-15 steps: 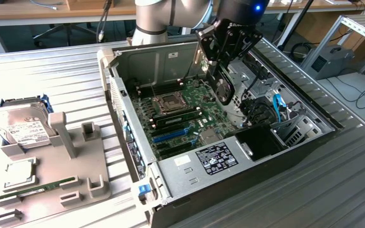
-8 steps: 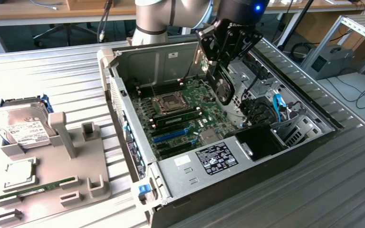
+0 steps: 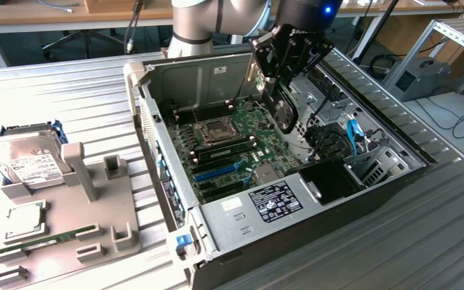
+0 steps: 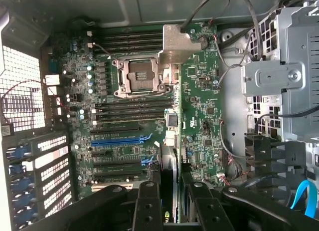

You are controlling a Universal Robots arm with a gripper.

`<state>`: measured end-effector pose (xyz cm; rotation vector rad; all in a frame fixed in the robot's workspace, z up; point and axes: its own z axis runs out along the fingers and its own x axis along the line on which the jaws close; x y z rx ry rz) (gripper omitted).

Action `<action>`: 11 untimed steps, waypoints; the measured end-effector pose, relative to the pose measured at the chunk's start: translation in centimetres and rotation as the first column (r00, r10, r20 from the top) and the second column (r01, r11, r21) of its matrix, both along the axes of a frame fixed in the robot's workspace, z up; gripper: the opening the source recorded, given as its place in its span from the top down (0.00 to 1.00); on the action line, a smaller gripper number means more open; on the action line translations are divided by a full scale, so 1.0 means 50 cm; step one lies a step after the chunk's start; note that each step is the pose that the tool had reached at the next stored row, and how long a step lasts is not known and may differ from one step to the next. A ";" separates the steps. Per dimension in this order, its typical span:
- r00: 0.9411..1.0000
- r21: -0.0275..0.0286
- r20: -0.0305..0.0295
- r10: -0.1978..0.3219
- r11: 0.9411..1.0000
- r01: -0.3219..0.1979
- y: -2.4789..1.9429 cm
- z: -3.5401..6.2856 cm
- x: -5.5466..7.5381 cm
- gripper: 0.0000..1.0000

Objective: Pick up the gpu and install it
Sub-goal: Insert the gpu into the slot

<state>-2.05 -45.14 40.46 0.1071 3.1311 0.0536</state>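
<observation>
The gpu (image 3: 286, 116) hangs on edge over the open computer case (image 3: 377, 181), above the motherboard (image 3: 232, 151) and its right side in the exterior view. My gripper (image 3: 279, 90) is shut on the card from above. In the wrist view the gpu (image 4: 169, 161) appears edge-on between my two black fingers (image 4: 148, 206), and its silver end bracket (image 4: 175, 44) points away over the board near the CPU socket (image 4: 137, 76). The blue expansion slot (image 4: 119, 139) lies off to one side of the card, apart from it.
The case walls, a drive cage (image 4: 294, 66) and loose cables, one of them blue (image 3: 353, 136), crowd the board's right side. On the exterior view's left, a grey fixture (image 3: 111, 223) carries a hard drive (image 3: 26, 160), a CPU chip (image 3: 22, 219) and a memory stick (image 3: 46, 240).
</observation>
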 end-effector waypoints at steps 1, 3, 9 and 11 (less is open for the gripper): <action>1.000 0.000 0.000 0.011 1.000 -0.011 0.0000 0.000 0.000 0.74; 1.000 0.000 0.000 0.024 1.000 -0.024 0.0000 0.000 0.000 0.74; 0.996 0.000 0.000 0.087 0.996 -0.087 0.0000 0.000 0.000 0.74; 0.994 0.000 0.000 0.106 0.994 -0.106 0.0000 0.000 0.000 0.74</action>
